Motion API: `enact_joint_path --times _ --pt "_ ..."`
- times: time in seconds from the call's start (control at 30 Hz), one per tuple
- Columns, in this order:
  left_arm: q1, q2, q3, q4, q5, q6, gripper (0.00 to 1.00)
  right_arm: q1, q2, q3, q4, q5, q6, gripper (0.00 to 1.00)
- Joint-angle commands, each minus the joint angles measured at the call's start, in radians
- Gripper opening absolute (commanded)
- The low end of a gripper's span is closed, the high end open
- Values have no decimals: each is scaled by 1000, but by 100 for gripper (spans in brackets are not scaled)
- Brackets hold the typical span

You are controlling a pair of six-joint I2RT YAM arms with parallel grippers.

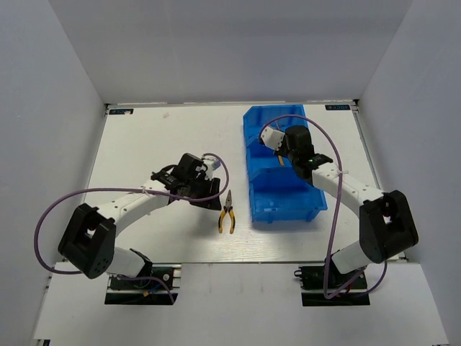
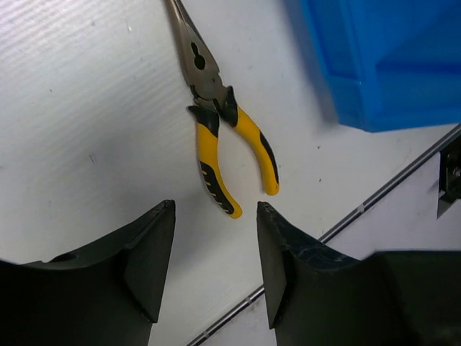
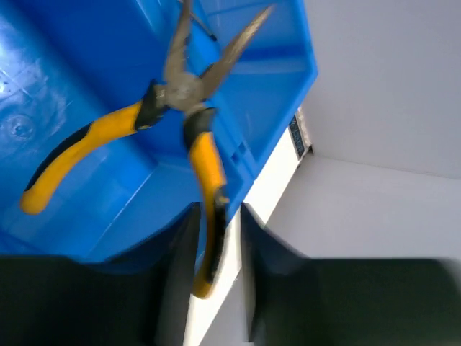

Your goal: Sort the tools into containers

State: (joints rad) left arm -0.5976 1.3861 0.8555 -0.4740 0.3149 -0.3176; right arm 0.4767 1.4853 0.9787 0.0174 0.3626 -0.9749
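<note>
While the right gripper (image 3: 217,213) is letting go of one yellow-and-black handle of a pair of metal long-nose pliers (image 3: 180,90), the tool is over the bright blue rectangular plastic bin (image 3: 72,86) with its nose spread and its other handle splayed out to the side. The bin is sitting on the right side of the white desk (image 1: 166,137), running from the far edge toward the near edge. The right gripper is hovering above the bin's far half, but which compartment is lying beneath the pliers cannot be told.

The left gripper (image 2: 215,209) is hovering low over the desk with its fingers spread wide, holding nothing. A second pair of yellow-and-black-handled pliers (image 2: 209,86) is lying flat on the desk just beside the bin's left wall, closer to the near edge, with its nose pointing toward the far edge and its handles toward the near edge. In the left wrist view, the handle tips are showing just ahead of the spread fingers, not touching them.
</note>
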Motion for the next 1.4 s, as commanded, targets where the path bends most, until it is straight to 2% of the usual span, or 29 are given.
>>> enact_joint_path --times 0.0,0.03,0.23,0.33,0.53,0.83,0.97,1.0,1.1,1.13,1.17,1.23,1.27,1.33,1.37 --pt "-19 -4 10 -43 43 48 59 -3 -57 15 76 -17 21 38" --pt "-31 -4 10 -43 32 48 59 -3 -68 24 44 -34 36 54" --pt "-74 65 10 -31 32 48 59 -3 -128 106 -196 -96 197 69" --pt "-100 111 31 -31 21 48 59 -12 -174 127 -273 -149 293 69" --pt "-154 189 82 -40 -106 6 59 -38 -255 94 -353 -209 410 69" --pt "-270 352 191 -168 -399 -58 54 -69 -345 41 -413 -287 534 69" --pt "-306 427 205 -235 -528 -122 43 -76 -372 25 -422 -300 555 69" --pt "-318 438 205 -235 -542 -132 34 -79 -382 25 -425 -300 564 69" --pt "-327 438 178 -235 -560 -155 18 -89 -405 12 -432 -318 574 69" --pt "-327 417 169 -235 -560 -155 7 -95 -410 8 -438 -321 574 69" --pt "-327 406 169 -235 -560 -164 2 -93 -421 6 -438 -326 578 69" --pt "-327 355 206 -235 -569 -173 0 -95 -441 3 -447 -330 581 64" --pt "-318 337 224 -235 -570 -173 0 -96 -445 3 -448 -347 588 54" --pt "-303 306 305 -258 -604 -173 0 -104 -468 0 -470 -352 594 23" --pt "-303 283 342 -271 -631 -173 0 -104 -477 -2 -477 -353 604 0"
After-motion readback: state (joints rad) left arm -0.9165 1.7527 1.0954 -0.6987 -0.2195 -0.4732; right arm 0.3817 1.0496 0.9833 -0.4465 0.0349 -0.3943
